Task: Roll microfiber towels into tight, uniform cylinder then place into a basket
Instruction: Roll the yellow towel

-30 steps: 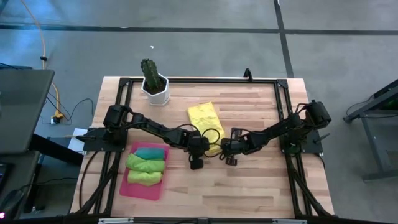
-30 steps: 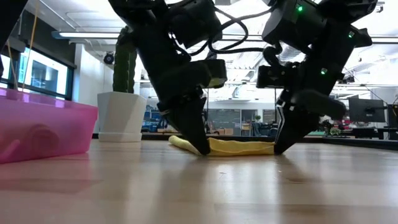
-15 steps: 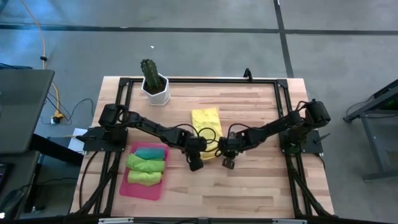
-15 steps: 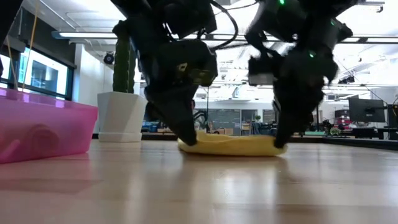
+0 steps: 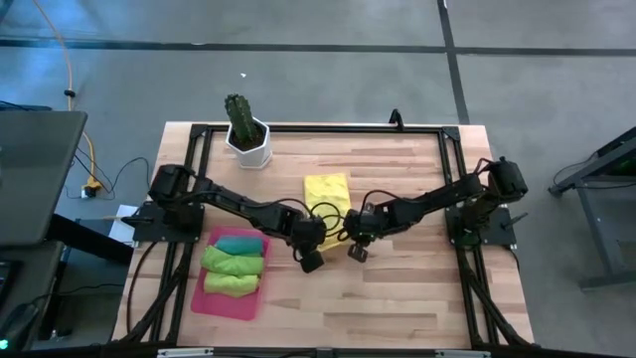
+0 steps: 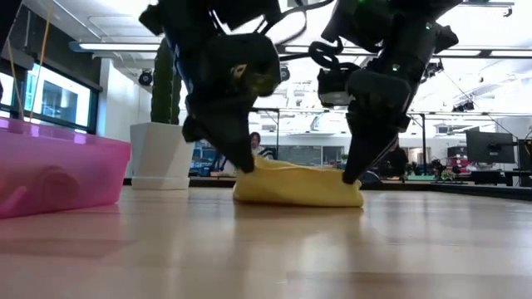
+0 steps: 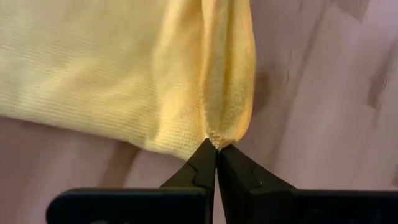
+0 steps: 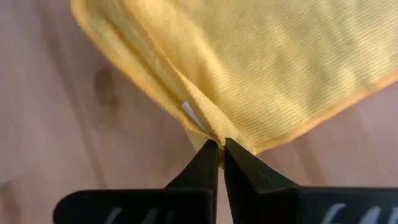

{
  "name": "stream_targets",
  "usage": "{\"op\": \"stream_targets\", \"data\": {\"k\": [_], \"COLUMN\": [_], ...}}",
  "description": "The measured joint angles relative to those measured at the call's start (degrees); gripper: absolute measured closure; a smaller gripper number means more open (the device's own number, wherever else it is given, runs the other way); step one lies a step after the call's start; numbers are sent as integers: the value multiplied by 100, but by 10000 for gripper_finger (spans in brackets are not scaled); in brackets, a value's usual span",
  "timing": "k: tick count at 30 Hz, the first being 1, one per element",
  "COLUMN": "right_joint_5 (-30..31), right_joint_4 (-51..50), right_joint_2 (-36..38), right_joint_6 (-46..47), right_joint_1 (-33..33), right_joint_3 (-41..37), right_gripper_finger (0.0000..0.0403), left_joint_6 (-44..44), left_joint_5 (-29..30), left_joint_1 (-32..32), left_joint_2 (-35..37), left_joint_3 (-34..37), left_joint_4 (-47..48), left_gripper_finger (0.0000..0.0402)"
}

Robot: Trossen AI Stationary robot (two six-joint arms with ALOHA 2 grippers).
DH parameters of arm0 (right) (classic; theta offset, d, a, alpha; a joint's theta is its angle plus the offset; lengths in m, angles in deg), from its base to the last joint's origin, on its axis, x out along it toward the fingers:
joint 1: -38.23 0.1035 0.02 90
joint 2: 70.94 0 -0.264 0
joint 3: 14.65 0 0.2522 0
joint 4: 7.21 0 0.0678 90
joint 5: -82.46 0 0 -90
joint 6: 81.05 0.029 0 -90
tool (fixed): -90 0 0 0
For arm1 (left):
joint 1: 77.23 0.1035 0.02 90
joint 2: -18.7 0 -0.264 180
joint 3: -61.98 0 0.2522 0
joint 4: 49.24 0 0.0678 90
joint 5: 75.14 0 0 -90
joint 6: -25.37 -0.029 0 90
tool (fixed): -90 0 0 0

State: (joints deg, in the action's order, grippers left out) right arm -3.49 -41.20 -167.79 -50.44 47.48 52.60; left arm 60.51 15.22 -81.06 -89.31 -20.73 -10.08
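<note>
A yellow towel (image 5: 327,191) lies mid-table, its far part flat on the wood and its near edge raised (image 6: 295,184). My left gripper (image 5: 321,226) is shut on the near left corner. My right gripper (image 5: 347,224) is shut on the near right corner. In the low view the left gripper (image 6: 243,164) and the right gripper (image 6: 352,174) stand at the two ends of the raised cloth. The pink basket (image 5: 198,301) sits at the near left and holds a teal roll (image 5: 241,244) and two green rolls (image 5: 235,264). My left gripper pinches the towel's near left corner (image 7: 219,132) at its fingertips, slanting down from the near side. The cloth gathers into a pleat there. That corner is lifted off the table while the far part stays down. My right gripper pinches the towel's near right corner (image 8: 207,129) at its fingertips, slanting down from the near side. Doubled hemmed edges and a white tag meet at the pinch. The corner is held above the wood and the cloth sags slack between the two grippers.
A white pot with a cactus (image 5: 246,139) stands at the far left, seen behind the left arm in the low view (image 6: 162,154). The basket wall (image 6: 58,174) fills the left of the low view. Bare wood lies to the towel's right and near side.
Both grippers have risen and gone toward the far edge, wrists rolling, still shut on the towel's near corners. The near edge, flat on the table a second ago, is lifted clear while the far part has stayed put. The towel looks shorter from above.
</note>
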Motion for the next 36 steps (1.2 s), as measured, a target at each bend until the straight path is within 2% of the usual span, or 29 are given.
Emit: {"op": "stream_targets", "data": {"k": [2,7,19,26,28,36], "right_joint_5": [169,489,479,476,475,446], "right_joint_4": [2,87,335,346,349,-29], "right_joint_2": [6,-82,-514,-512,-512,-150], "right_joint_6": [-7,-101,-108,-324,-491,-1000], "right_joint_1": [-2,-2,-26,-26,-24,-28], "right_joint_3": [0,0,7,7,7,0], "right_gripper_finger": [400,400,400,396,382,283], "left_joint_6": [2,296,1214,1377,1377,1334], "left_joint_5": [371,714,1708,1742,1750,1867], "left_joint_1": [-9,-91,-230,-267,-267,-254], "left_joint_2": [104,61,-121,-292,-290,-334], "left_joint_3": [0,0,0,-2,-2,-7], "left_joint_4": [45,104,434,381,378,400], "left_gripper_finger": [401,401,401,401,401,401]}}
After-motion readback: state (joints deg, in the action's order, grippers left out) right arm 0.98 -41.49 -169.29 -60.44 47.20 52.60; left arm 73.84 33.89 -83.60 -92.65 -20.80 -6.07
